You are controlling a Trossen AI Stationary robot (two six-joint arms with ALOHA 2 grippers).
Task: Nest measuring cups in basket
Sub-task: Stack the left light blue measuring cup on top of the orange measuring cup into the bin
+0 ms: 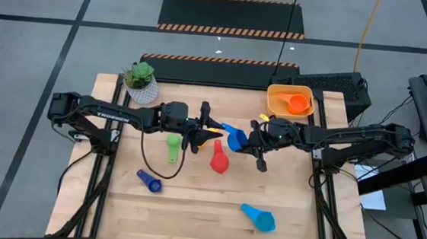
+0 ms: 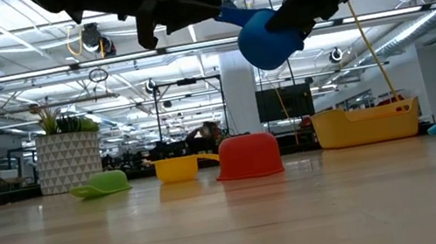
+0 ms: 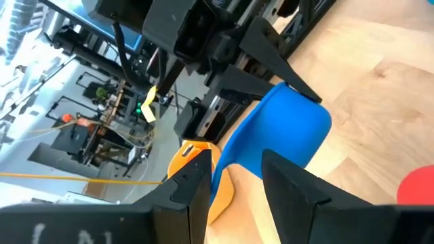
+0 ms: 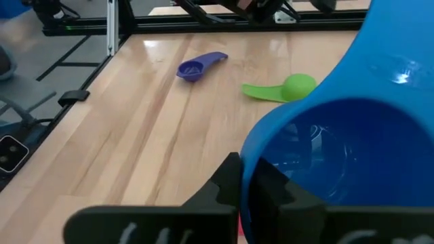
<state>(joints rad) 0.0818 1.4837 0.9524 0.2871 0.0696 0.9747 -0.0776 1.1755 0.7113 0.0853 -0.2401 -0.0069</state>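
In the high view, going from left to right, the white pot with the plant (image 1: pixel 141 82) stands at the upper left of the table (image 1: pixel 191 209). The dark blue cup (image 1: pixel 148 181) lies at the lower left, well apart from the rest. The green cup (image 1: pixel 173 147) lies just under the left gripper (image 1: pixel 206 130). A small yellow cup (image 1: pixel 211 128) shows near the tip of this gripper, and the red cup (image 1: pixel 219 158) lies upside down just below the middle.

The blue cup (image 1: pixel 235 136) is in the air in the middle of the frame, between the two grippers. In the left wrist view its flat handle passes between the two dark fingers (image 3: pixel 193 186) of the left gripper, but the fingers stand spread with space on both sides, so they do not pinch it. The right gripper (image 1: pixel 256 142) holds the bowl of this cup: in the right wrist view its fingers (image 4: pixel 234 183) are pressed together on the rim of the blue cup (image 4: pixel 339 142). In the low view the blue cup (image 2: pixel 267 36) hangs high above the table, over the red cup (image 2: pixel 248 156).

The light blue cup (image 1: pixel 259 217) lies alone at the lower right of the table. The basket (image 1: pixel 276 94) stands at the upper right, with the orange cup (image 1: pixel 298 105) inside it.
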